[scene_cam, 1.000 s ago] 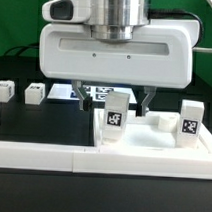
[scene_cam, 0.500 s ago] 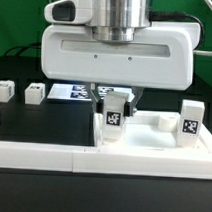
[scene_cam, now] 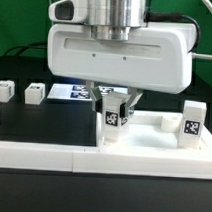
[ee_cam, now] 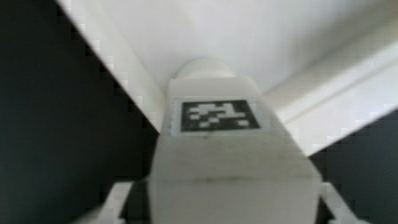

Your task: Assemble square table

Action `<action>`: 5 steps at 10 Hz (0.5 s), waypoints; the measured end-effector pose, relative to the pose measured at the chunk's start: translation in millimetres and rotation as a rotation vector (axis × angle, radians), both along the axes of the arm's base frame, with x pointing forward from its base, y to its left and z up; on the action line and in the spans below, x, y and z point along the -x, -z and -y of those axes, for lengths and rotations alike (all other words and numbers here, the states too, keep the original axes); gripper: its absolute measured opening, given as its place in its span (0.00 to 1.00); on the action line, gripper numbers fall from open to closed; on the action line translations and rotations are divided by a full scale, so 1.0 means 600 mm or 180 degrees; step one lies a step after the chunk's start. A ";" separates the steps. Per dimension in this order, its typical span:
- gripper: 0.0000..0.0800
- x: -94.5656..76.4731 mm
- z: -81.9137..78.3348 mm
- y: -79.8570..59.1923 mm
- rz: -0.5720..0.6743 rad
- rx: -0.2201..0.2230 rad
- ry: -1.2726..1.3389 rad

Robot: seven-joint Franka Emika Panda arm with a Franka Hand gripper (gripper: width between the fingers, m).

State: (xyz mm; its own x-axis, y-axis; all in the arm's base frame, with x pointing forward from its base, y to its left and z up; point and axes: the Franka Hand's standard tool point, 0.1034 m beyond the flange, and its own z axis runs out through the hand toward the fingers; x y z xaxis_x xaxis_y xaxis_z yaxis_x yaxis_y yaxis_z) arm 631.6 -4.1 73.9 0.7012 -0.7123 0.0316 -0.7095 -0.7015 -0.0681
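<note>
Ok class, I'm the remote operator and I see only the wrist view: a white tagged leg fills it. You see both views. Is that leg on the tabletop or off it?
Observer: On it. The gripped leg stands at the square tabletop's corner on the exterior view's left.
Operator: Is any other leg on the tabletop?
Observer: Yes, a second leg stands upright on it, toward the exterior view's right.
Operator: And the rest?
Observer: Three loose legs sit off the tabletop on the black table, on the exterior view's left.
</note>
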 end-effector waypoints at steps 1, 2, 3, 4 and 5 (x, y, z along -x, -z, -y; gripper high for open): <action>0.36 0.002 0.003 0.001 -0.0027 -0.0041 0.0459; 0.36 0.003 0.005 0.001 -0.0058 -0.0072 0.0901; 0.36 0.005 0.006 0.001 -0.0086 -0.0118 0.1349; 0.36 0.007 0.008 0.002 -0.0126 -0.0161 0.1748; 0.36 0.008 0.007 0.001 -0.0162 -0.0176 0.1979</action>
